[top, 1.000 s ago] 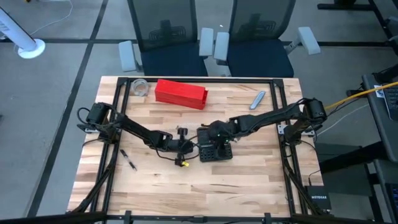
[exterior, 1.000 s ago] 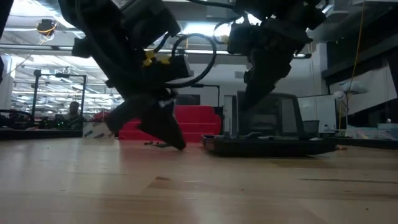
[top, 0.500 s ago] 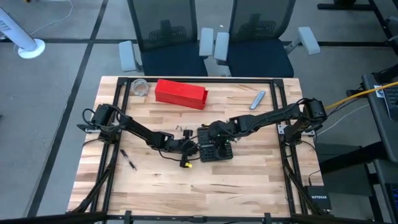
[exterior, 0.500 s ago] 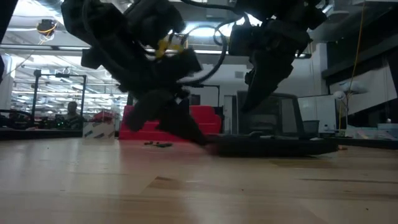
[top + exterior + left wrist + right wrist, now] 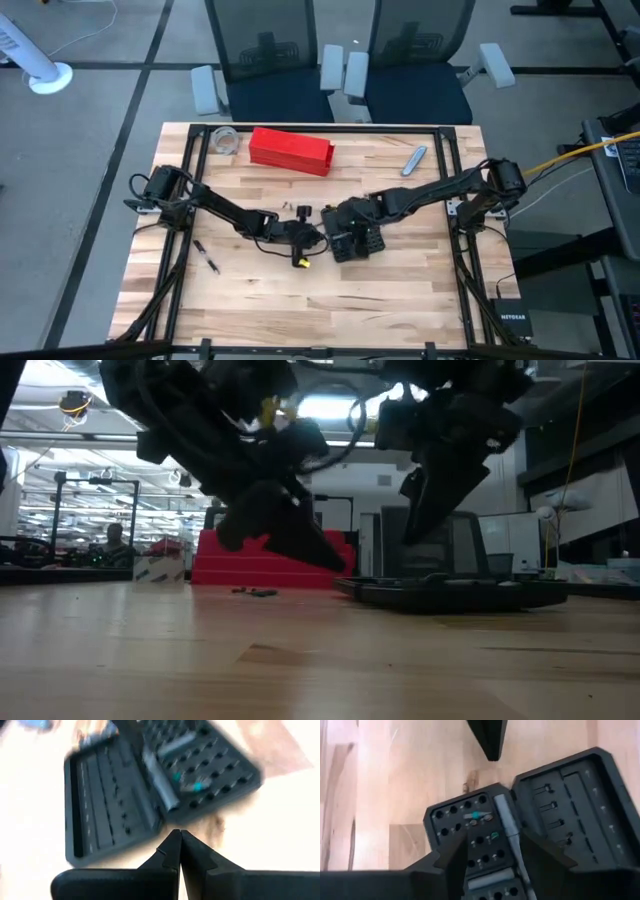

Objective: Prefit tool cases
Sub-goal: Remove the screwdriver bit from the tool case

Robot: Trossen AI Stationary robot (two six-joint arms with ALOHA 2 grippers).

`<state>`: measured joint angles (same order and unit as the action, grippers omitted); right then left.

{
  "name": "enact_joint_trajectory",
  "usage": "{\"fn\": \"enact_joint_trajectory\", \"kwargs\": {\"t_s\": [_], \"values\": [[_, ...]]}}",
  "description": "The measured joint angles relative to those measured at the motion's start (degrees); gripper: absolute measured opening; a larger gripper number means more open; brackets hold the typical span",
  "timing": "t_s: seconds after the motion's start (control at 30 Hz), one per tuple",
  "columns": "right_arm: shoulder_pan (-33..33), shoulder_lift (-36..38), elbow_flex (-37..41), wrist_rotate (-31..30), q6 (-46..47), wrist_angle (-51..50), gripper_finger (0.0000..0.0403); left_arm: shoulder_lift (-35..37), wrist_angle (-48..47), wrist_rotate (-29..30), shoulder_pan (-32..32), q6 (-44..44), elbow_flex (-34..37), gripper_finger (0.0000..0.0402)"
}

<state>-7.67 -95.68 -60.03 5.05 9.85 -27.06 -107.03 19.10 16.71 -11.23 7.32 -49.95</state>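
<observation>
- Right hand sits right over the tool case, fingers part open above the socketed half, not gripping anything as far as I can tell.
- Case lies flat and open near the middle of the table, its two halves side by side, long axis running roughly between the table's left and right edges.
- Left hand, pinched shut and empty, has its tip just beside the case's left edge, so both hands are about equally close.
- Count: one black case, one red box by the far edge, a few loose bits nearby.
</observation>
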Motion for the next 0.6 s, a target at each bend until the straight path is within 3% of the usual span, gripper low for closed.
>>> {"fn": "enact_joint_trajectory", "kwargs": {"t_s": [0.3,0.43,0.6], "values": [[-4.4,-1.8,0.0,-10.6,3.9,0.5,0.0177,-0.2,3.9,0.0,0.3,4.1,0.0,0.0000],[-4.3,-3.2,-0.3,-11.7,7.9,0.2,0.0170,-0.7,5.8,-0.2,1.7,4.5,-0.1,0.0000],[-4.4,-4.2,-0.3,-11.4,8.7,0.5,0.0131,-0.9,6.0,-2.4,3.2,4.5,-1.7,0.0000]]}}
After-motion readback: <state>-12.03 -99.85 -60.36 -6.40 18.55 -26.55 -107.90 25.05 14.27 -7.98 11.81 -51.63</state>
